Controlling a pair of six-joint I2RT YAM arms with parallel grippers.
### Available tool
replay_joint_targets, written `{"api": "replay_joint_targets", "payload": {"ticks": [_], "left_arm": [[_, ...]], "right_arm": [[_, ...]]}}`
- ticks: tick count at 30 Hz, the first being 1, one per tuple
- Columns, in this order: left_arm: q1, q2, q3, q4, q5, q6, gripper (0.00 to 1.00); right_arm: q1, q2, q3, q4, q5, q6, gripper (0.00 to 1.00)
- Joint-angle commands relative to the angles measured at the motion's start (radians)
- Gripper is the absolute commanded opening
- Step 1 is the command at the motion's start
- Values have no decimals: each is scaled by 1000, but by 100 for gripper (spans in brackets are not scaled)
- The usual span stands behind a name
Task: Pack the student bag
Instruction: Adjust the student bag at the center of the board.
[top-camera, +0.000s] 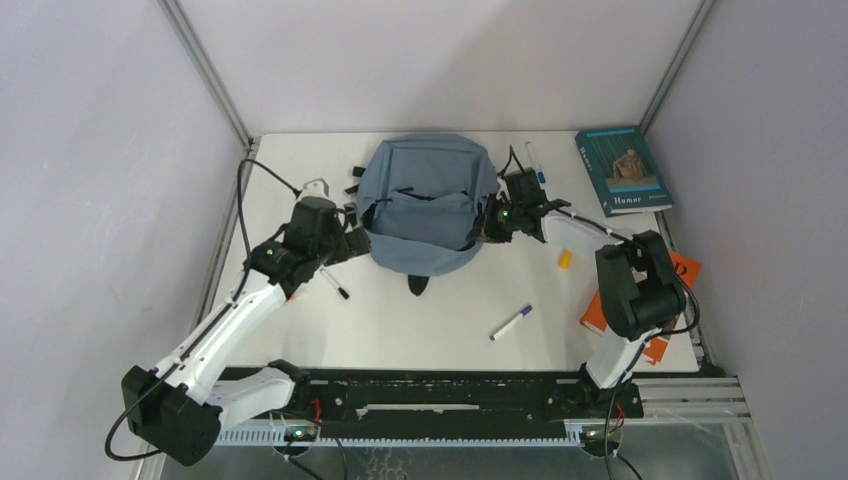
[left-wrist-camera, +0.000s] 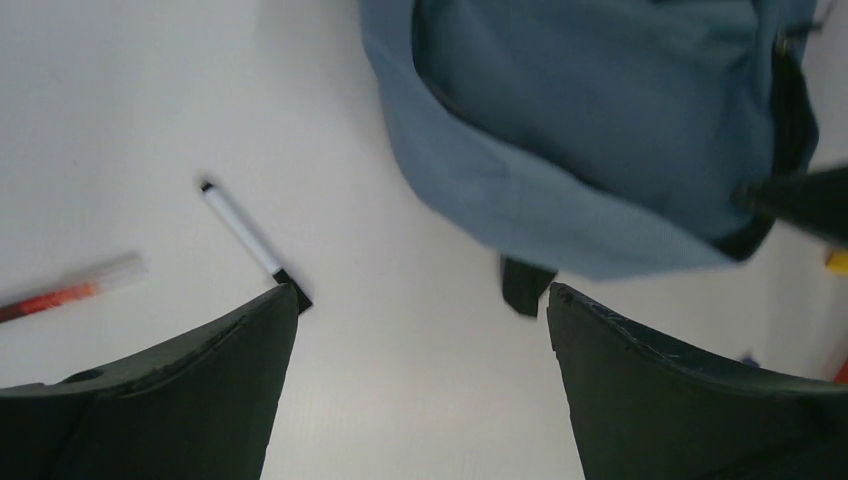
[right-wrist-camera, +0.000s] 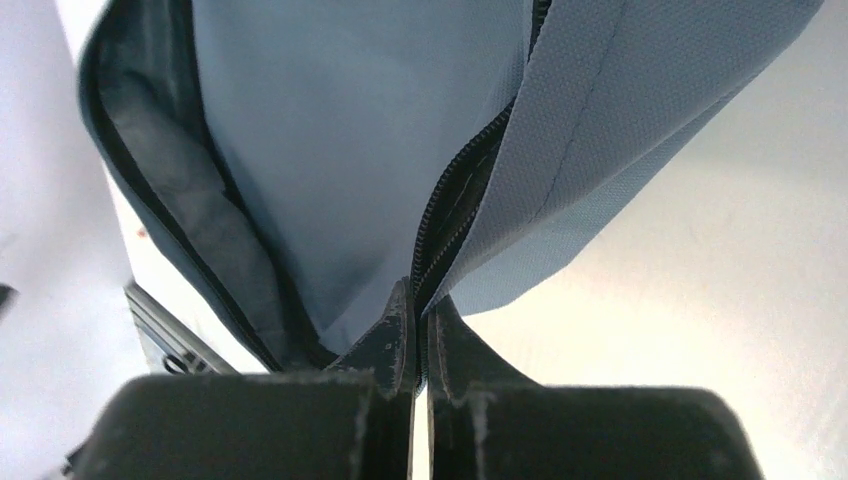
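bag lies at upper centre of the desk, mouth unzipped. right pincer is clenched on the zipper edge at the bag's right side, probably to hold the opening wide for loading. left pincer hangs released near the bag's left edge, grasping nothing, a pen beside it.

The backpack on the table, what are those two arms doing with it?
The right gripper is pinched shut on the zipper edge at the open mouth of the grey-blue backpack. The left gripper hangs open beside it, holding nothing. A book and pens lie on the table, not yet packed.
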Motion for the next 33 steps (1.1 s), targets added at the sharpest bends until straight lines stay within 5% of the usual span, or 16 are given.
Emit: {"api": "replay_joint_targets", "payload": {"ticks": [1, 6, 15, 19, 23, 33], "left_arm": [[85, 79, 115, 5, 18, 40, 99], [177, 236, 163, 71, 112, 8, 98], [181, 610, 350, 148, 229, -18, 91], [181, 712, 380, 148, 261, -12, 66], [179, 743, 360, 156, 331, -14, 5], [170, 500, 106, 206, 340, -34, 0]], "right_arm": [[10, -91, -70, -52, -22, -117, 0], [17, -167, -98, -80, 76, -196, 0], [-7, -130, -41, -64, 78, -200, 0], [-7, -105, -36, -28, 60, -168, 0], [-10, -41, 20, -15, 56, -144, 0], [-59, 254, 405, -41, 38, -86, 0]]}}
